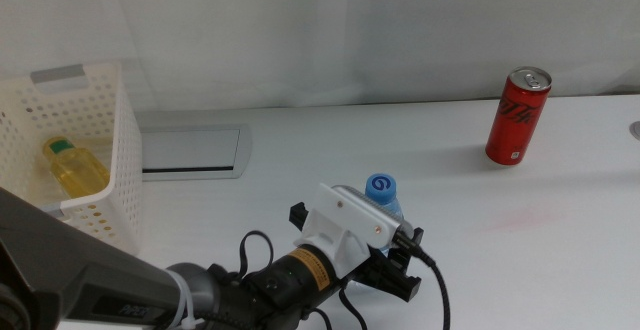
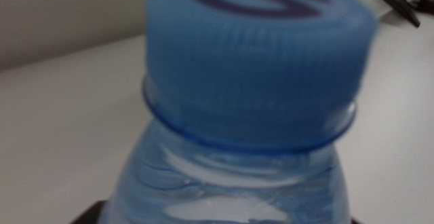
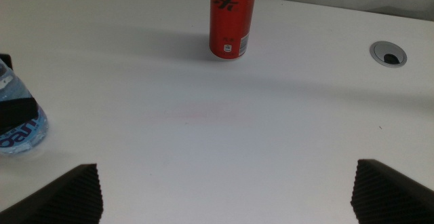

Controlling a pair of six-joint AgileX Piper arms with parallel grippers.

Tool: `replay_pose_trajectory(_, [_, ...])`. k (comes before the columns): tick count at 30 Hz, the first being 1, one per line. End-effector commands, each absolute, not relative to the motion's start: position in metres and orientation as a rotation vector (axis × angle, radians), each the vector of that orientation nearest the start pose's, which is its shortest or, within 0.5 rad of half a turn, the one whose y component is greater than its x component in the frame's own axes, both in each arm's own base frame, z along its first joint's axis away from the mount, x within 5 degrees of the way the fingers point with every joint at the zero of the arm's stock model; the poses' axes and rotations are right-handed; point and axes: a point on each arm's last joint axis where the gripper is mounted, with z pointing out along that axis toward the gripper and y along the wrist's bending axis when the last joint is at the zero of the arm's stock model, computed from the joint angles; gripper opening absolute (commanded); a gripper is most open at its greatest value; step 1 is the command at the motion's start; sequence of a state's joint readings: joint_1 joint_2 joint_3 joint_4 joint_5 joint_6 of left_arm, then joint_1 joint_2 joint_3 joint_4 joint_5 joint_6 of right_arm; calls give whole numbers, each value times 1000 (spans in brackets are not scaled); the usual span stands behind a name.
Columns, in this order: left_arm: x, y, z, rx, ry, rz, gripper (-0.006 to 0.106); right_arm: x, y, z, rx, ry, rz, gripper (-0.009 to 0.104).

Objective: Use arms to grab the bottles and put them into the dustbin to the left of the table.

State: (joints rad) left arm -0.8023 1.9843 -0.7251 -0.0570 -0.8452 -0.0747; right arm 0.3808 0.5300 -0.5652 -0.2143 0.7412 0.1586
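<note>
A small clear water bottle with a blue cap (image 1: 381, 188) stands near the table's front middle. My left gripper (image 1: 388, 262) reaches in from the lower left and is shut on its body. The cap fills the left wrist view (image 2: 258, 68). The bottle also shows in the right wrist view (image 3: 19, 134) with a dark left jaw against it. A slim red can (image 1: 518, 116) stands upright at the back right, and it shows in the right wrist view (image 3: 232, 17). The yellow tea bottle (image 1: 75, 166) lies inside the white dustbin (image 1: 126, 160) at the left. My right gripper (image 3: 227, 190) is open and empty, out of the middle view.
A grey inset plate (image 1: 190, 152) lies in the white table (image 1: 330, 140) near its rear edge, beside the dustbin. A round cable hole (image 3: 388, 53) sits in the tabletop to the right of the can.
</note>
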Motion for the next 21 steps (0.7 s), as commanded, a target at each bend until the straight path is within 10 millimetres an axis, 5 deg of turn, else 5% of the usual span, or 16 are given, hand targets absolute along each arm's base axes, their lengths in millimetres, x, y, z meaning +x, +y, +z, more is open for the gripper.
replay_pose_trajectory(1, [248,-255,109,642,1900,-583,68,94,22,303,-328,2120,51,103])
replay_pose_trajectory(4, [249,-257,109,655,1903,-585,39,94,22,303,-328,2120,51,103])
replay_pose_trajectory(7, [249,-257,109,658,1911,-582,-4,94,22,303,-328,2118,51,103])
replay_pose_trajectory(14, [252,-255,131,647,1881,-575,-3,95,23,305,-329,2098,55,103])
replay_pose_trajectory(20, [279,-239,183,619,1865,-494,-3,96,24,306,-329,2083,60,103])
replay_pose_trajectory(21, [292,-229,205,615,1862,-441,-3,96,24,307,-329,2075,63,103])
